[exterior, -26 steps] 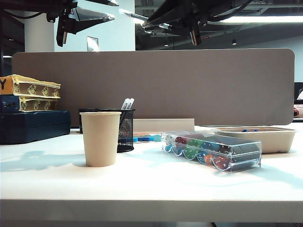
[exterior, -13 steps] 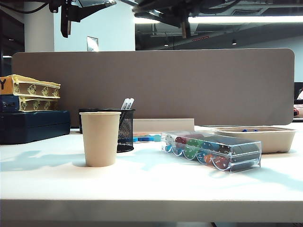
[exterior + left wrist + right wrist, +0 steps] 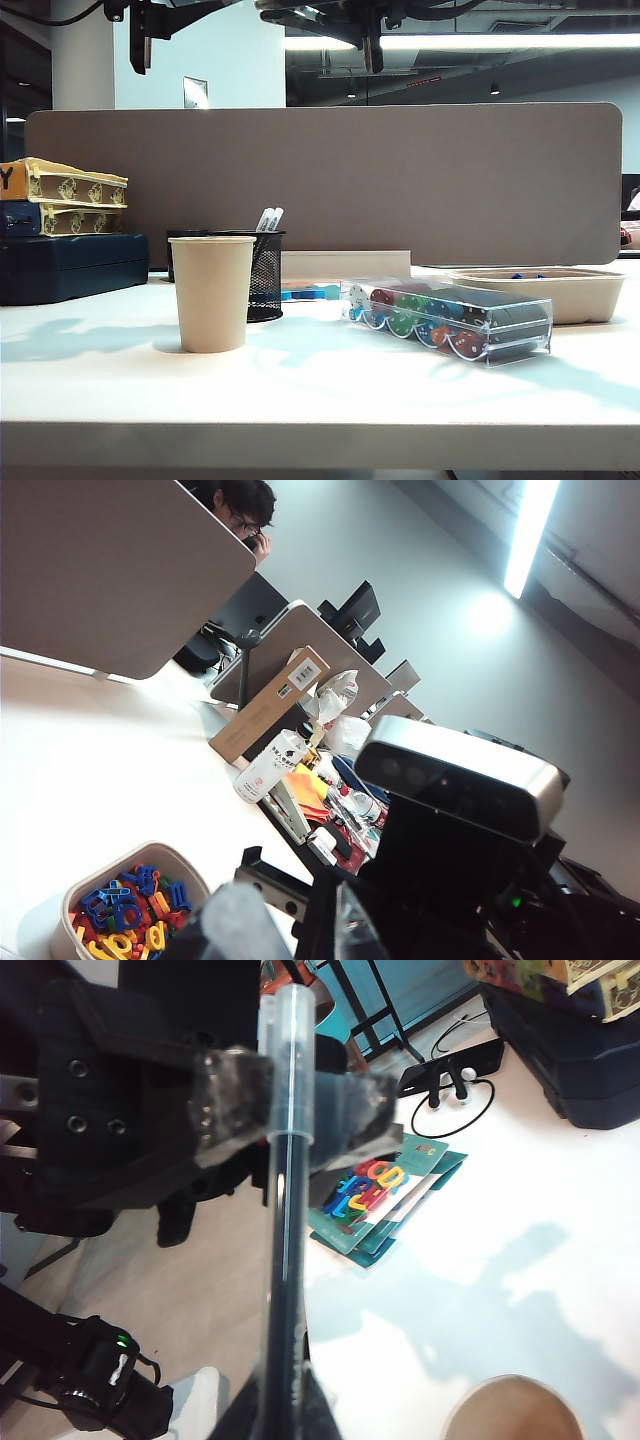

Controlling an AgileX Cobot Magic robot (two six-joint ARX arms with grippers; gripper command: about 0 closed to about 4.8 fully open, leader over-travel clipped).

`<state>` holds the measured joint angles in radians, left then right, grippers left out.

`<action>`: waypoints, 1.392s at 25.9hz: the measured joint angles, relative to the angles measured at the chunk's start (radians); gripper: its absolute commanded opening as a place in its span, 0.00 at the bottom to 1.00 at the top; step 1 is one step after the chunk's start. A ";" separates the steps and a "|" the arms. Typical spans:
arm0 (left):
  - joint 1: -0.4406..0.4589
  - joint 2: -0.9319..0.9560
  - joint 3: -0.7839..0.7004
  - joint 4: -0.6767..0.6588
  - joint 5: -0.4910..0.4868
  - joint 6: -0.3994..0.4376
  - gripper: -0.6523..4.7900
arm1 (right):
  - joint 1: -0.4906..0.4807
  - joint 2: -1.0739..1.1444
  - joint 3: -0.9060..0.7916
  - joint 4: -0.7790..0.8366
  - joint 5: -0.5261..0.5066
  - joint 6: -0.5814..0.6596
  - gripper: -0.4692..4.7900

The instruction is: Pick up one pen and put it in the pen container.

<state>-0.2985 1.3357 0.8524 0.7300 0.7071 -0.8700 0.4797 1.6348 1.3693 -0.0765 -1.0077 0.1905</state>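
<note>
Right wrist view centre shows the right gripper pinching the pen near its whitish end, light, stiff, slippery; left gripper, lower frame, spread empty.

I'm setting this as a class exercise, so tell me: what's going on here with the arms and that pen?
The right gripper, high above the table, is shut on the pen, its fingers pinching it near the whitish end. The left gripper is open and holds nothing, also raised. The pen container stands behind the paper cup with two white-topped pens in it. The held pen is not yet in the container.
</note>
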 measured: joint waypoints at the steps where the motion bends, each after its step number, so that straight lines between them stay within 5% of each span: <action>1: 0.000 0.000 0.000 0.000 0.000 0.000 0.34 | -0.001 0.000 0.000 0.001 0.000 0.001 0.13; 33: 0.000 0.000 0.001 0.004 0.009 -0.014 0.11 | 0.000 0.000 0.000 0.011 -0.001 0.022 0.13; 36: 0.000 0.000 0.001 0.004 0.010 -0.014 0.11 | 0.000 0.000 0.000 0.011 0.000 0.022 0.28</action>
<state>-0.2985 1.3357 0.8532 0.7341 0.7166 -0.8841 0.4793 1.6348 1.3689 -0.0654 -1.0077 0.2123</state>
